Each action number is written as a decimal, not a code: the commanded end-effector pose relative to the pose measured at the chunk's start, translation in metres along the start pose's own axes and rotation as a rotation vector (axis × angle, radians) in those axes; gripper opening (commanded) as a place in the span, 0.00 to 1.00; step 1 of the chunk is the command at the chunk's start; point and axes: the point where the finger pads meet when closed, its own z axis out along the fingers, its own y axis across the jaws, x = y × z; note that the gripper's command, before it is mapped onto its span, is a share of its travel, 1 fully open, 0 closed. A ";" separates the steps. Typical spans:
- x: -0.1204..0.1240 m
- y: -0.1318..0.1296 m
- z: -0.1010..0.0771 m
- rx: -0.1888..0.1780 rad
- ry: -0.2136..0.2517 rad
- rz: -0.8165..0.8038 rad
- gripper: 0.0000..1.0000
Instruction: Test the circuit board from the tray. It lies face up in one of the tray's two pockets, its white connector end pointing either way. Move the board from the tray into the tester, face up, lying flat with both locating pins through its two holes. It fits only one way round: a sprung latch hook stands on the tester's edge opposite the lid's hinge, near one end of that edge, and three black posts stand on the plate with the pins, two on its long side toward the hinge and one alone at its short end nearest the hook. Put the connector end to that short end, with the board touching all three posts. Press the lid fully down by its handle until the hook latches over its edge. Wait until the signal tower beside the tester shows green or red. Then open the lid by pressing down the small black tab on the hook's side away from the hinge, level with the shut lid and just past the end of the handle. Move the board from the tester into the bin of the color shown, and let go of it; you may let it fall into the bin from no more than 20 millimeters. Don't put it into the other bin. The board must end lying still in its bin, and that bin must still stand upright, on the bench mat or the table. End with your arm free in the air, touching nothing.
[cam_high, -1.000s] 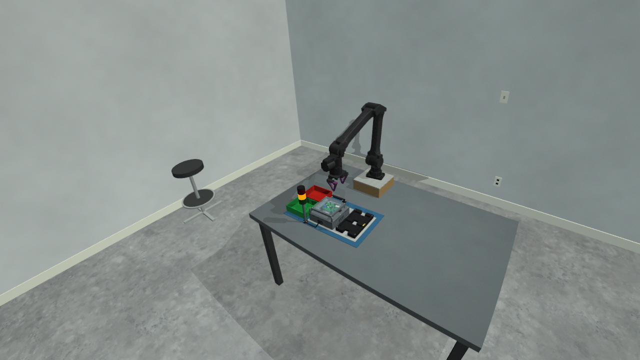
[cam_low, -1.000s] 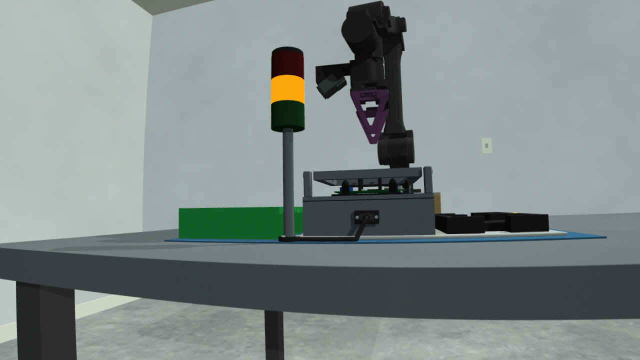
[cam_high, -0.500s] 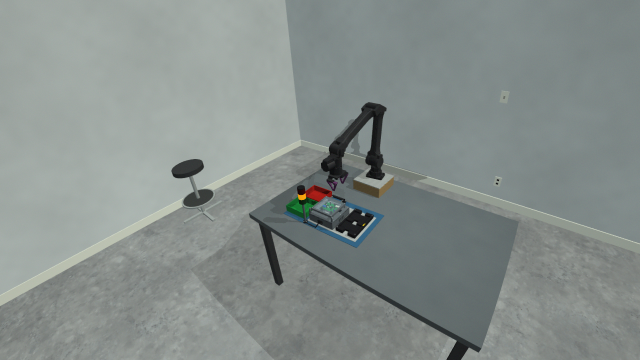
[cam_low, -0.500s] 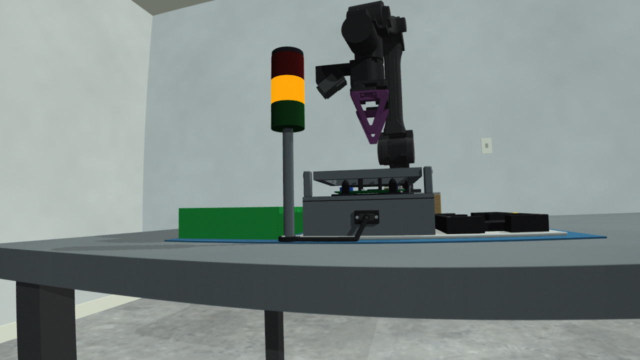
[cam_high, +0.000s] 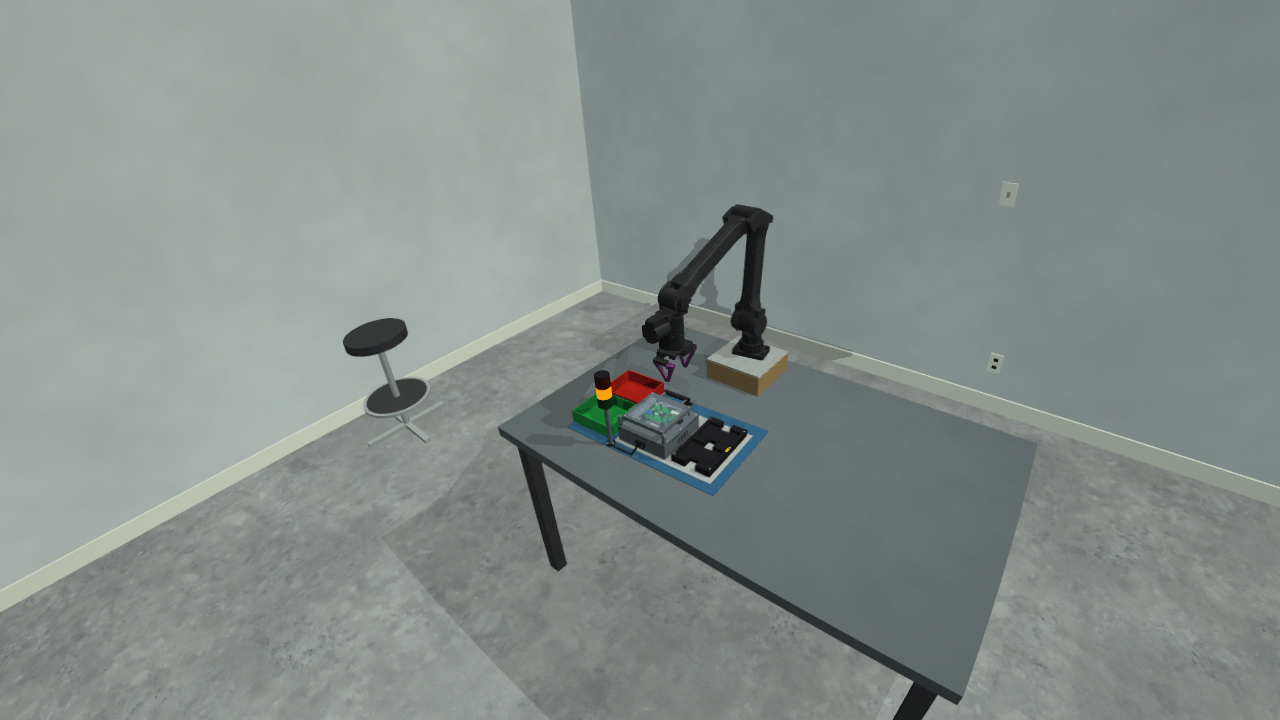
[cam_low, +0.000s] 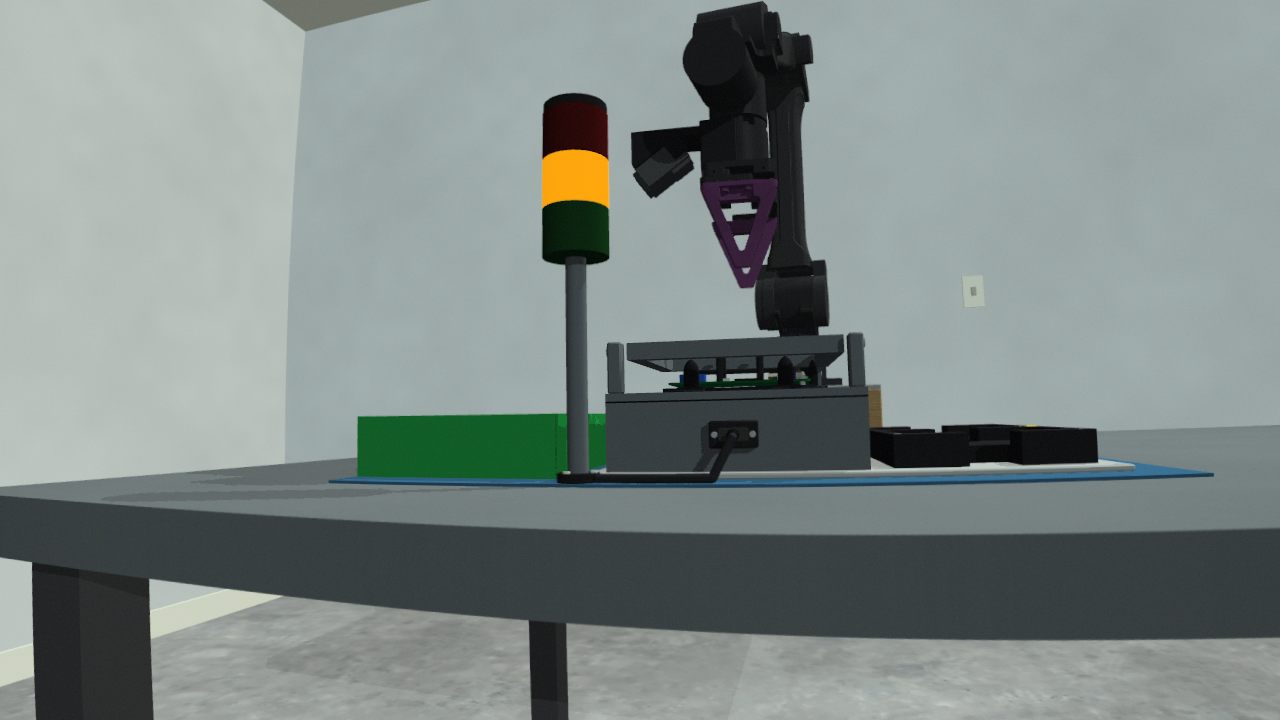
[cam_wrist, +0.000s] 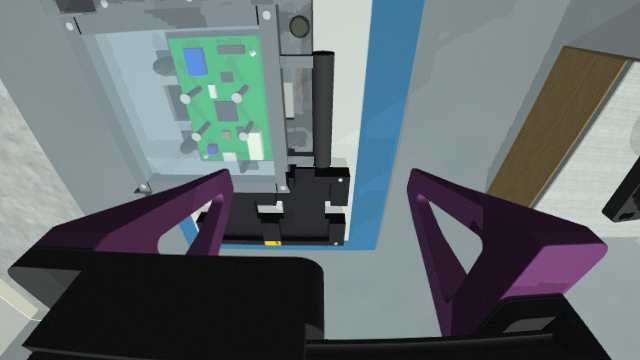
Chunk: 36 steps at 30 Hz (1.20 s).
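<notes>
The green circuit board (cam_wrist: 222, 95) (cam_high: 660, 411) (cam_low: 742, 383) lies face up in the grey tester (cam_high: 648, 434) (cam_low: 733, 429), under the clear lid (cam_wrist: 130, 100) (cam_low: 733, 349), which sits level over it. The lid's black handle bar (cam_wrist: 322, 107) runs along the tester's edge, and a black latch piece (cam_wrist: 320, 187) sits at the bar's end. The signal tower (cam_high: 605, 391) (cam_low: 575, 179) shows amber; its red and green segments are dark. My gripper (cam_wrist: 320, 178) (cam_high: 675, 362) (cam_low: 745, 277) is open and empty. It hangs well above the handle side of the tester.
The green bin (cam_high: 592, 413) (cam_low: 456, 445) and the red bin (cam_high: 637, 385) stand beside the tower. The black tray (cam_high: 711, 443) (cam_low: 984, 445) (cam_wrist: 300, 232) lies empty on the blue mat (cam_wrist: 385, 125) (cam_high: 747, 447). The arm's wooden base (cam_wrist: 555, 120) (cam_high: 747, 368) stands near the mat.
</notes>
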 end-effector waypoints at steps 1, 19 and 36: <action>-0.002 0.015 -0.014 -0.035 -0.006 -0.010 1.00; -0.002 0.015 -0.014 -0.035 -0.006 -0.010 1.00; -0.002 0.015 -0.014 -0.035 -0.006 -0.010 0.00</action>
